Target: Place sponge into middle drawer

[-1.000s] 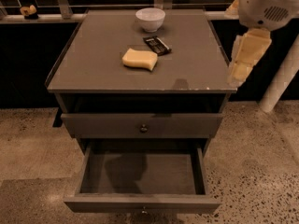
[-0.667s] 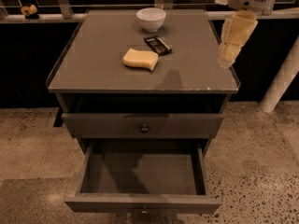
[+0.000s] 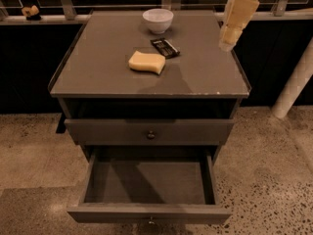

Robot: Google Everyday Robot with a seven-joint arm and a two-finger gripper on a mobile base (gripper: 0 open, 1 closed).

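Soft wavy yellow sponge [image 3: 146, 62] on tabletop [image 3: 98, 72]; cream end effector [image 3: 228, 42] at rt edge, grip unclear.

sponge [image 3: 146, 62] pale yellow | middle drawer [image 3: 146, 213] plain grey-brown | gripper [image 3: 229, 42] cream, at 3 o'clock from sponge | bowl [image 3: 158, 19] white | wrapped bar [image 3: 165, 47] dark | floor [image 3: 264, 170] beige, dark-speckled
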